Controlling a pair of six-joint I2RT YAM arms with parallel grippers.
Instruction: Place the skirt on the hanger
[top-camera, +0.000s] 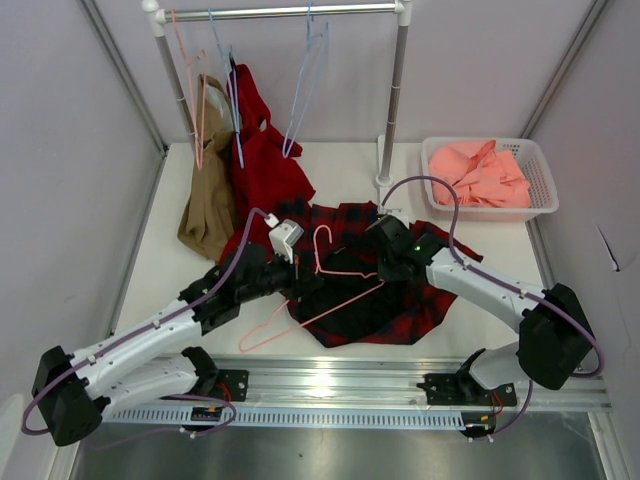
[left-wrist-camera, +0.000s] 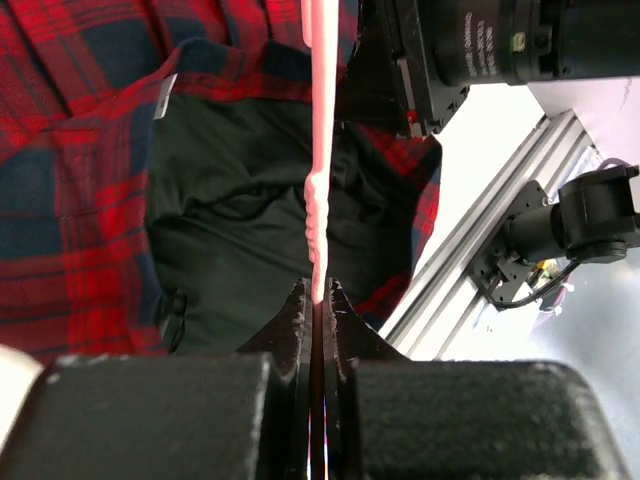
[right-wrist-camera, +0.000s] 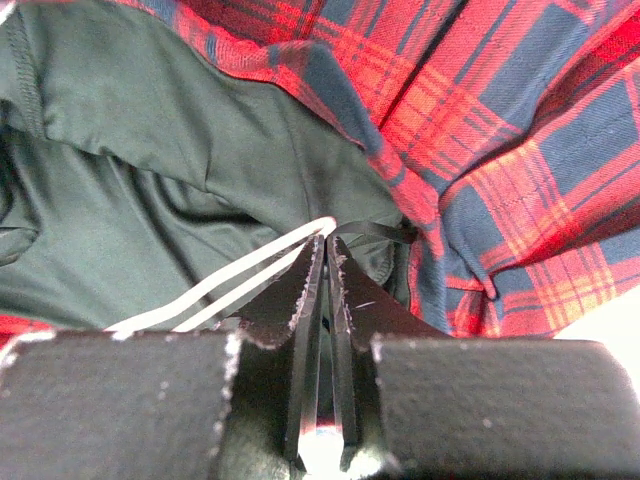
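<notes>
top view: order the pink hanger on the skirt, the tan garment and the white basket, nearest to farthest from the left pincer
1. pink hanger, clamped in the left pincer, on the skirt at centre
2. tan garment, hanging back left
3. white basket, back right corner

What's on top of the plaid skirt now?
The pink hanger lies across the skirt, pinched in the left end effector. The right end effector grips a thin black loop at the black lining. The left arm covers part of the hanger.
</notes>
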